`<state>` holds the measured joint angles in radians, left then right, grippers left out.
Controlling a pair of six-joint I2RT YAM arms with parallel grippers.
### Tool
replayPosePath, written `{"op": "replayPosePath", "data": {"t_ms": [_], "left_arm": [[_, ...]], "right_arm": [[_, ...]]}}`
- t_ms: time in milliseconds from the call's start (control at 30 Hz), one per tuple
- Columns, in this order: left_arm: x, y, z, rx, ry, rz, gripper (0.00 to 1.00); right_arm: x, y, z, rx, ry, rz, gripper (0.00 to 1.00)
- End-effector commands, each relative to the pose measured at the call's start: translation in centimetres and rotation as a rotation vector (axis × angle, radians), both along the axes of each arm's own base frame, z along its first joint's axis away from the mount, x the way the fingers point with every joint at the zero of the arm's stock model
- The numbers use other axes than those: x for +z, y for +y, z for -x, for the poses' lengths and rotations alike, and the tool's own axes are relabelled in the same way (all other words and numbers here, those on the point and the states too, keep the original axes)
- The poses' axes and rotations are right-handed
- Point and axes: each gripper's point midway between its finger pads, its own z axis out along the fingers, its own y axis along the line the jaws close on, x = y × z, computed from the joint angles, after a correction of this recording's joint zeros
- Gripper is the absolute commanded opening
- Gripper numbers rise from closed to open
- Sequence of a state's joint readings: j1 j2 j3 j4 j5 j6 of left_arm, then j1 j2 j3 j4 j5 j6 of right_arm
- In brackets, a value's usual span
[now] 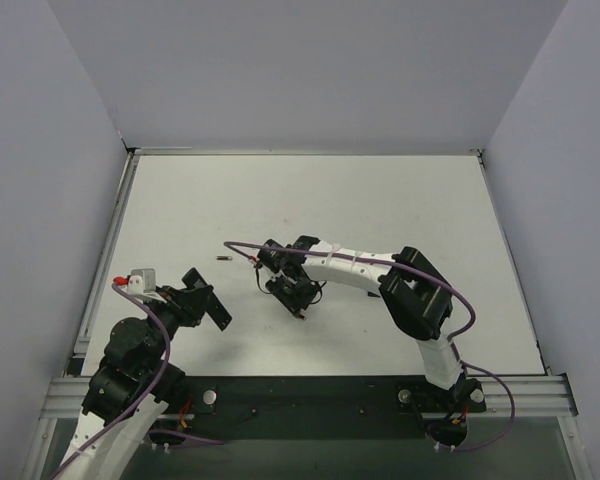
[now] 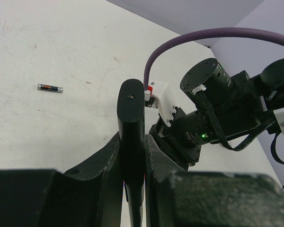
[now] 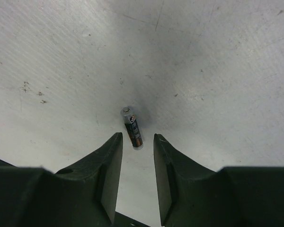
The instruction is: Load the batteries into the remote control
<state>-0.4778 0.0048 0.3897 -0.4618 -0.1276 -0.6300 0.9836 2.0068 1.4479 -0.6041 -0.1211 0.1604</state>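
My left gripper (image 1: pixel 208 303) (image 2: pixel 132 138) is shut on a slim black remote (image 2: pixel 131 106), held on edge above the table at the near left. My right gripper (image 1: pixel 263 262) (image 3: pixel 137 137) is open and low over the table. A small dark battery (image 3: pixel 132 127) with a silver end lies just ahead of the gap between its fingertips, untouched. A battery (image 1: pixel 223 259) also lies on the table just left of the right gripper, and shows in the left wrist view (image 2: pixel 50 88). It is not the same one.
A second dark object (image 1: pixel 295 292), possibly another remote, lies under my right forearm near the table's middle. The right arm's wrist (image 2: pixel 213 109) is close to the right of the held remote. Grey walls (image 1: pixel 40 200) enclose the white table (image 1: pixel 380 200).
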Motion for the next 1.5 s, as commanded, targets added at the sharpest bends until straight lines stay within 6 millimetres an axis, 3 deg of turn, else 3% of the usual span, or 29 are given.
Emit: {"op": "replayPosePath", "data": {"t_ms": [0,367,533,600,800,1067,1100,1133,1200,1467], "left_arm": [[3.2,-0.1,0.8,-0.023,-0.126,0.088,0.00],[3.0,-0.5,0.7,-0.036,-0.113,0.097,0.00],[2.6,-0.8,0.5,-0.045,-0.106,0.107,0.00],[2.6,-1.0,0.4,-0.050,-0.105,0.117,0.00],[2.3,-1.9,0.3,-0.089,-0.121,0.162,0.00],[3.4,-4.5,0.2,-0.220,-0.235,0.309,0.00],[3.6,-4.8,0.2,-0.234,-0.248,0.329,0.00],[4.9,-5.0,0.5,-0.256,-0.294,0.376,0.00],[4.6,-5.5,0.2,-0.278,-0.284,0.394,0.00],[8.0,-6.8,0.7,-0.376,-0.388,0.471,0.00]], "right_arm": [[0.5,0.0,-0.3,0.004,-0.021,0.041,0.28],[-0.7,0.8,-0.2,0.022,0.003,0.056,0.21],[-0.3,0.5,0.1,0.028,-0.009,0.061,0.11],[0.0,0.2,0.2,0.027,-0.014,0.060,0.03],[4.3,1.3,0.1,0.043,-0.082,-0.069,0.00],[14.8,2.5,-0.2,0.005,-0.295,-0.430,0.00],[17.0,2.4,0.0,0.003,-0.332,-0.501,0.00],[17.2,2.2,0.5,0.007,-0.336,-0.526,0.00],[20.0,2.7,1.1,0.011,-0.378,-0.651,0.00],[25.3,5.2,4.1,0.081,-0.505,-0.996,0.00]]}}
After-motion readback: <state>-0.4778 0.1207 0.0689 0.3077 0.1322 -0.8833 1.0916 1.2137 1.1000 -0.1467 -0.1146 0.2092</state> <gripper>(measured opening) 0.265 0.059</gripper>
